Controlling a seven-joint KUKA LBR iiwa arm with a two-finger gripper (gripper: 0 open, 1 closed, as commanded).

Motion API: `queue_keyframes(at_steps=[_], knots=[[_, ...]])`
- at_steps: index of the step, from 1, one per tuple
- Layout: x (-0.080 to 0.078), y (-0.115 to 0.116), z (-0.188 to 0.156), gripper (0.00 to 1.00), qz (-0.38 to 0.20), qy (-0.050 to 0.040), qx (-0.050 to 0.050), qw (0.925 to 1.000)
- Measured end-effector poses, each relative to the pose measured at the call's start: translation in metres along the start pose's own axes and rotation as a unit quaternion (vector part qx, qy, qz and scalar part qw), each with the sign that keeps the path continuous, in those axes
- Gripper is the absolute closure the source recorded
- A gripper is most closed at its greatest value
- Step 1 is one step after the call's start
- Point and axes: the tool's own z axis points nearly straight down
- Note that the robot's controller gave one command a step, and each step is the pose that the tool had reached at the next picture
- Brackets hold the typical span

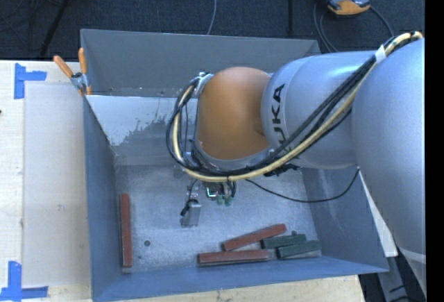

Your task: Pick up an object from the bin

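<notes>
Looking down into a grey metal bin (97,155). Reaching in from the right, a big grey arm (326,113) with a round orange cover (232,113) and looped yellow and black cables (182,148). Under the cover, the hand (202,205), pointing down over the middle of the bin floor. Hard to tell whether released or clenched, with the cover and cables in the way. Small green lights (220,198) glowing on it. Right below the hand, bare speckled floor.

Along the left wall, a long red-brown stick (125,231), lying flat and well apart from the hand. Near the front wall, a second long red-brown stick (232,257), lying almost straight across. Just behind that one, a third red-brown stick (253,237), tilted, with its right end farther from the front wall. At the right ends of those two, a pair of dark green blocks (291,245), side by side and just beside the sticks.

Nearest to the hand: the tilted stick and the front stick, both lying toward the front of the bin and a little to the right. Apart from the hand, all of them.

Between the left stick and the hand, a tiny dark dot (147,244) on the floor. Too small to tell what.
</notes>
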Motion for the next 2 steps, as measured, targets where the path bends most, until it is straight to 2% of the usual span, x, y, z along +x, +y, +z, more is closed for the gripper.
queue_keyframes(at_steps=[1, 2], knots=[[-0.002, -0.001, -0.004, 0.0, 0.002, -0.0036, -0.001, 1.0], [0.046, -0.042, 0.04, 0.0, -0.069, -0.0075, -0.002, 0.9976]])
